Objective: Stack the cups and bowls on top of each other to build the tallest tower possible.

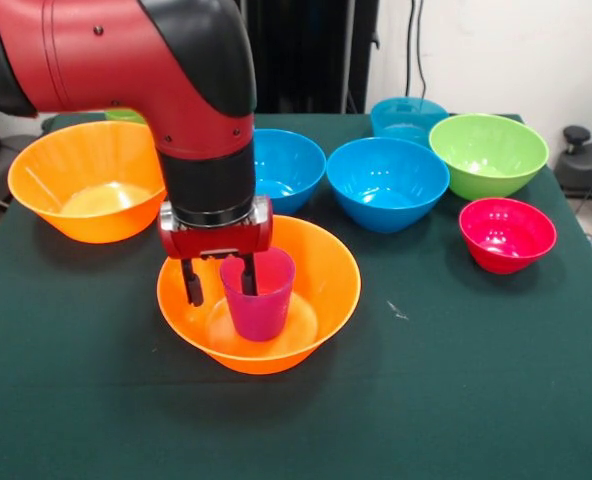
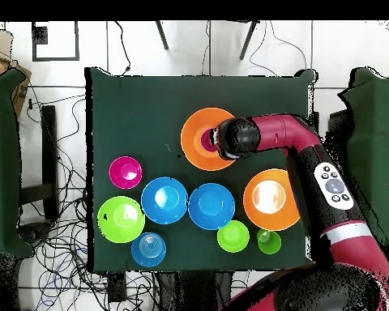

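Green cloth is covering the table (image 1: pixel 476 400). The gripper (image 1: pixel 220 282) is open at the thin rim of the light, slippery purple cup (image 1: pixel 259 295), inside the orange bowl (image 1: pixel 326 290).

Orange bowl (image 1: pixel 259 300) under the arm: glossy smooth plastic, light glare on its inner floor. Purple-magenta cup (image 1: pixel 259 295) inside it: translucent plastic, smooth. Blue bowls (image 1: pixel 387 183), lime green bowl (image 1: pixel 488 153), red-pink bowl (image 1: pixel 507 234): same shiny plastic, with highlights. Counter (image 1: pixel 456 380): matt dark green cloth, faintly fuzzy, a few pale specks. Arm (image 1: pixel 126 60): smooth satin red and black shell. Gripper (image 1: pixel 219 283): red body, dull black fingers (image 1: pixel 192 283).
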`<state>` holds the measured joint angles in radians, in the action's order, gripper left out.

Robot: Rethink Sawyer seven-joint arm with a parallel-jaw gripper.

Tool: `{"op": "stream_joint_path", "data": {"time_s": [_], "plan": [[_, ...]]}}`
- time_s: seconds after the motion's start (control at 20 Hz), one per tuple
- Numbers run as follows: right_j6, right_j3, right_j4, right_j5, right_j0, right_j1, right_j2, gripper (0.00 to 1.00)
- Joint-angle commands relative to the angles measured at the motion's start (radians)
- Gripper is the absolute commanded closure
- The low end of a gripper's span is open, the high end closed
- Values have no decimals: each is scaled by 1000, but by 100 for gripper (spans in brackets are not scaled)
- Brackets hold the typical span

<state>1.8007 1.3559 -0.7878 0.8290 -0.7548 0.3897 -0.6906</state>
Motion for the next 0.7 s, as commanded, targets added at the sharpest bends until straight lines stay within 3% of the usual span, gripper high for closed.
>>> {"op": "stream_joint_path", "data": {"time_s": [0.05,0.7], "plan": [[-278,12,-68,51,32,55,33,0],[-279,116,8,152,14,217,25,0]]}}
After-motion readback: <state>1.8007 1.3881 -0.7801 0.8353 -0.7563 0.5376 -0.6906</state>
